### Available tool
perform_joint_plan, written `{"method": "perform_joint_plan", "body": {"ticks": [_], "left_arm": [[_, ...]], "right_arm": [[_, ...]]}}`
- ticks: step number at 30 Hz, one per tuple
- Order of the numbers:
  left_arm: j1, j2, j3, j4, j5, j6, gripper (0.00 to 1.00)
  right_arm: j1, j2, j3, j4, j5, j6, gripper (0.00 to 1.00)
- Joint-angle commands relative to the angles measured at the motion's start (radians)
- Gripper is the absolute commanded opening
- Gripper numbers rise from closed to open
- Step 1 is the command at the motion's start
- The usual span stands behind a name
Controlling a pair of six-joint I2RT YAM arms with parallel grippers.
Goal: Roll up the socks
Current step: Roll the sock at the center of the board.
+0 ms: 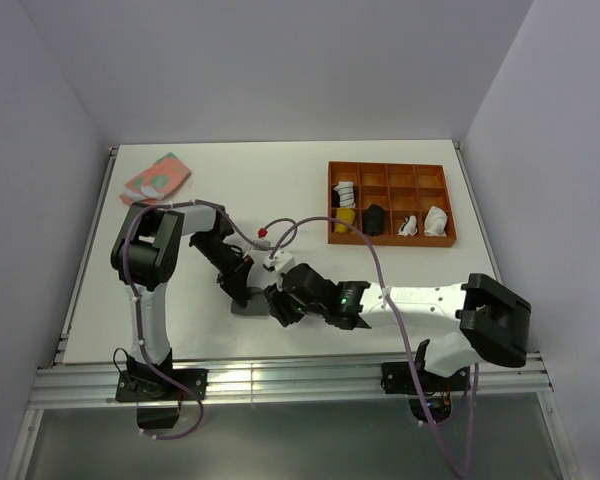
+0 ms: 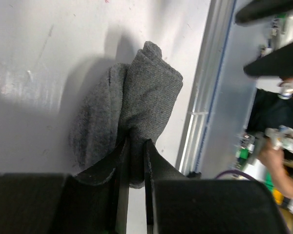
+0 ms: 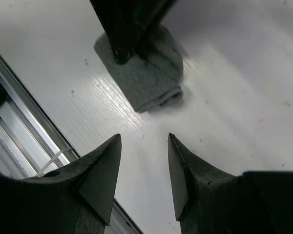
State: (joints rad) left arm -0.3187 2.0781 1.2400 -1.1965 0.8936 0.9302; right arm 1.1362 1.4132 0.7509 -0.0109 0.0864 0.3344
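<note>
Low at centre on the white surface [image 1: 280, 185], the folded grey fabric sock [image 1: 248, 304] is clamped by the left pincer [image 2: 136, 146]; the spread, empty right pincer [image 3: 144, 146] should be closed squarely across its free end.

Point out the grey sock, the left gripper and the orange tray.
grey sock [image 2: 151, 97], left wrist view, middle of the folded fabric.
left gripper [image 2: 135, 151], left wrist view, between its fingertips.
orange tray [image 1: 390, 241], top view, near wall.
</note>
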Motion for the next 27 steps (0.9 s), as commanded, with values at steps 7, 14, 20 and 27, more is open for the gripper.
{"method": "perform_joint_plan", "body": {"ticks": [7,14,20,27], "left_arm": [[0.001,0.123,0.061,-0.172,-0.067,0.121,0.00],[0.000,0.142,0.052,-0.172,-0.100,0.121,0.00],[0.000,0.148,0.056,-0.173,-0.101,0.119,0.00],[0.000,0.165,0.070,-0.173,-0.094,0.110,0.00]], "right_arm": [[0.102,0.164,0.204,0.019,0.134,-0.251,0.54],[0.140,0.280,0.283,-0.024,0.095,-0.313,0.55],[0.166,0.316,0.294,-0.041,0.099,-0.317,0.56],[0.185,0.382,0.311,-0.041,0.105,-0.319,0.56]]}}
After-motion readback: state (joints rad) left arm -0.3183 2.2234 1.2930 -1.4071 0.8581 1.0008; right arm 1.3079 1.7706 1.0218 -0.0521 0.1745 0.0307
